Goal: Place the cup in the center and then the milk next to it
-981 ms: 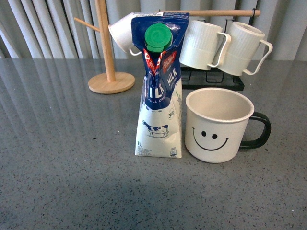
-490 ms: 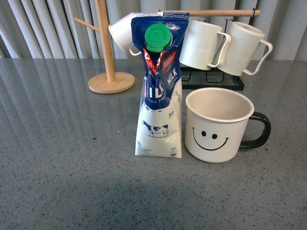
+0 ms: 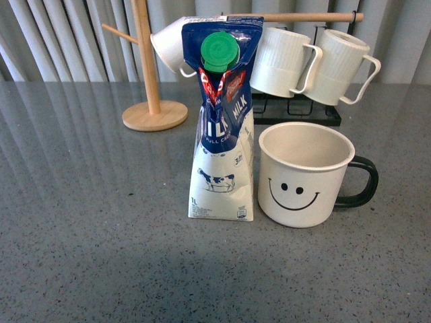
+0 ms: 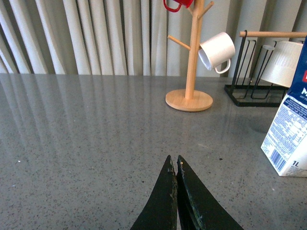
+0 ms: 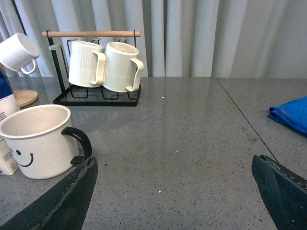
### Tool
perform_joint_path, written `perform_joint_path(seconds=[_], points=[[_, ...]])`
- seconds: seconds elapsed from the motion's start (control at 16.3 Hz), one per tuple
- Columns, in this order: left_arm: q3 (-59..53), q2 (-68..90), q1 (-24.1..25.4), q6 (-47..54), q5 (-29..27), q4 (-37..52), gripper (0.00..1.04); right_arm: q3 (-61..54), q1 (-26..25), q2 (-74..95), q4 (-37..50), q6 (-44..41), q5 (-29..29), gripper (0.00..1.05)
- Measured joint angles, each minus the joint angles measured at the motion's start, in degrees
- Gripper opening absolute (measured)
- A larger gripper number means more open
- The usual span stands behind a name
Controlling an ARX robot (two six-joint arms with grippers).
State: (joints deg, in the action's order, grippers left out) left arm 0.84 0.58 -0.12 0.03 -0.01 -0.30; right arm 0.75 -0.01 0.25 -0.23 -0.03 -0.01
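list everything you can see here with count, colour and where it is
smiley mug: 1, white with black face and handle, upright on the table, right of the carton in the front view
milk carton: 1, blue and white, green cap, upright by the mug
ribbed mugs: 2, white, on the black rack
black rack: 1, wooden top bar, behind the mug
wooden mug tree: 1, light wood, back of table
small cup: 1, white, hung on the tree
red cup: 1, top of the tree, cut off
blue cloth: 1, at the table's edge
table: 1, grey speckled
curtain: pale grey, behind
left gripper: black, shut, empty
right gripper: black, open, empty
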Motion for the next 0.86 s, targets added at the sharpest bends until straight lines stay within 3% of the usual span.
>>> perform_joint_path(seconds=[0.06,0.12,0.25,0.61,0.86], points=[[0.0,0.0,0.0,0.0,0.0,0.1,0.03,0.0,0.0,0.0,0.0,0.0,0.0,0.98],[0.0,0.0,0.0,0.0,0.0,0.1,0.21,0.0,0.0,0.0,0.0,0.0,0.0,0.98],[0.0,0.0,0.0,0.0,0.0,0.1,0.44,0.0,0.0,0.0,0.0,0.0,0.0,0.98],[0.0,0.0,0.0,0.0,0.0,0.1,0.98,0.0,0.0,0.0,0.0,0.0,0.0,0.98],[0.0,0.0,0.0,0.0,0.0,0.1,0.98,0.0,0.0,0.0,0.0,0.0,0.0,0.98]])
